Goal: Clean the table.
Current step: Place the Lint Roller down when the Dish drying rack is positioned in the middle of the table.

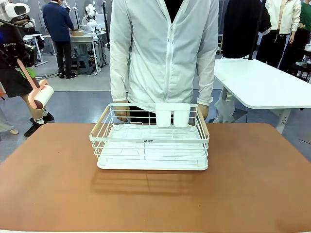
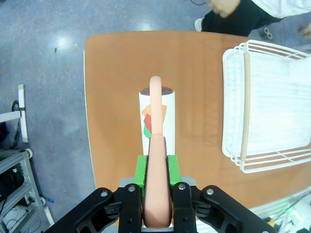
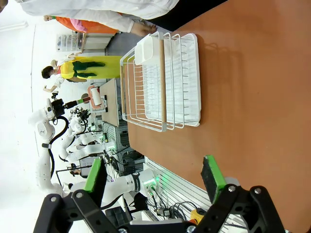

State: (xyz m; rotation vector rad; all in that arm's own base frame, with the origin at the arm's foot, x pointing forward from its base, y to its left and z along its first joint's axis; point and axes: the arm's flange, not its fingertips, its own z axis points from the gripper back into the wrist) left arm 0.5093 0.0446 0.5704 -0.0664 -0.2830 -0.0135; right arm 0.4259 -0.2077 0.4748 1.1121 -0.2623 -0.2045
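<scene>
The wide table (image 1: 58,194) with the smooth reddish-brown top and rounded corners spreads across the front view from near edge to far edge, and a white wire dish rack (image 1: 150,138) with pale wooden side handles and a white drip tray stands on it near the middle, toward the far side. Two white plastic cup-shaped holders (image 1: 172,115) hang on the rack's far rail. A person in a light grey zipped jacket stands at the far side directly behind the rack, with one hand (image 1: 121,114) low behind its left far corner and the other hand (image 1: 203,111) by its right far corner. At the upper left of the front view the left gripper (image 1: 24,68) is raised above and beyond the table's left edge; its green pads are clamped on the salmon-pink handle of a lint roller (image 2: 156,131) with a white sticky-paper drum, and the left wrist view shows the drum hanging above the bare tabletop, well apart from the rack. In the right wrist view the right gripper (image 3: 153,174) has its green-padded fingers spread wide apart with nothing between them, held above the table's near edge, the rack lying farther off.
</scene>
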